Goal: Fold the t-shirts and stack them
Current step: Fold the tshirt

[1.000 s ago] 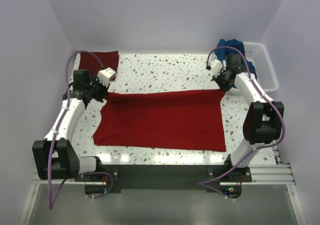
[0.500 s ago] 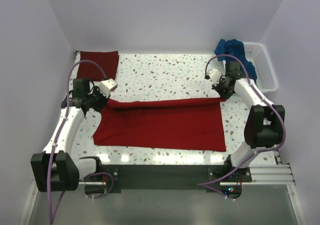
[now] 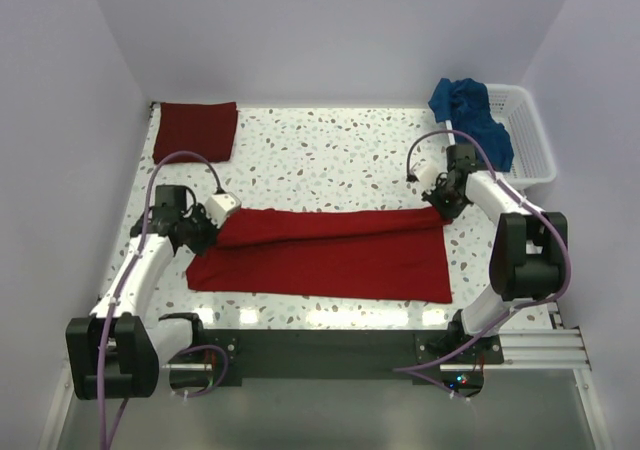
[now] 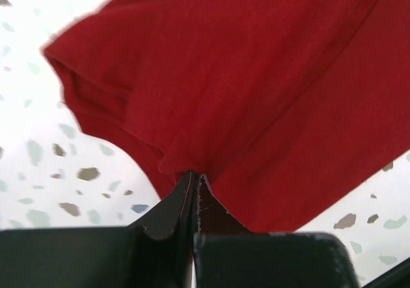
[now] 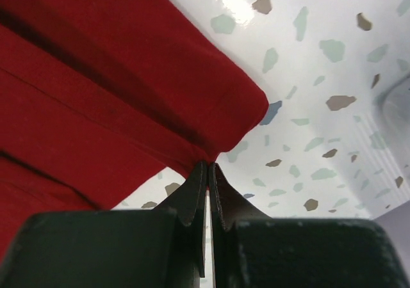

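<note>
Where the speckled surface (image 3: pixel 330 145) lies under the 2 arms, the bright red t-shirt (image 3: pixel 330 265) takes up the widest stretch of it, spread flat from side to side. The far edge of this shirt is doubled over into 1 long raised fold that runs its whole width.

Beyond the bright red t-shirt and off its right end stands a white lattice basket (image 3: pixel 535 150), well apart from the cloth. Beyond the shirt's left end, also well apart, the maroon t-shirt (image 3: pixel 195 130) lies folded into a neat rectangle. The blue t-shirt (image 3: pixel 470 110) is crumpled in a heap, beyond the bright red shirt's right end, and drapes over the basket's left rim.

At the left end of the bright red shirt's fold, the left end effector (image 4: pixel 194 176) is clenched on the cloth; its wrist view shows the 2 dark fingers pressed together with a pinch of red fabric at their tips. At the right end of the same fold, the right end effector (image 5: pixel 208 166) is likewise clamped tight on the shirt's corner, the cloth bunching to a point where the fingertips meet
</note>
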Controlling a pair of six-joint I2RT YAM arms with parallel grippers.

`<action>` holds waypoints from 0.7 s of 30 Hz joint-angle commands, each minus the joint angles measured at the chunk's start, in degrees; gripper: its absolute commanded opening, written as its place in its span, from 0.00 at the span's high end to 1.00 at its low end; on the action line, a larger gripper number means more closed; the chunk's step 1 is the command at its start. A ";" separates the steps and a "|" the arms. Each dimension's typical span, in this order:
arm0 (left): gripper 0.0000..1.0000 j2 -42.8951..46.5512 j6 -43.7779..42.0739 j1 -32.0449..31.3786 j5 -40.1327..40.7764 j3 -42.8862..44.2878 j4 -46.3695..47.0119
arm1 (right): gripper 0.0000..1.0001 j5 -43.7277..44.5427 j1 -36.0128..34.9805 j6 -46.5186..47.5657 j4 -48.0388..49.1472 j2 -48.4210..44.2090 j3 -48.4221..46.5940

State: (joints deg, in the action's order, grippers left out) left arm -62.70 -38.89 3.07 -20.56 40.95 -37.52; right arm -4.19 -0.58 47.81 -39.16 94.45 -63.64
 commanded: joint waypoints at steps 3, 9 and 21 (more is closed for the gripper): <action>1.00 -0.49 -3.73 0.53 2.98 -5.52 2.62 | 1.00 0.93 0.40 1.84 1.80 -0.59 2.55; 1.00 -4.01 -2.86 0.53 4.38 -6.85 5.08 | 1.00 1.20 0.40 2.29 2.24 -0.41 4.49; 1.00 -5.86 -1.97 0.62 4.74 2.98 3.24 | 1.00 0.32 0.40 2.46 -4.60 -2.43 -2.37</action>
State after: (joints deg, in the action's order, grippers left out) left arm -68.49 -40.14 3.07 -17.82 38.92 -34.37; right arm -4.29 -0.58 48.73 -41.15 94.45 -62.92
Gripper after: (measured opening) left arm 0.013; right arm 0.014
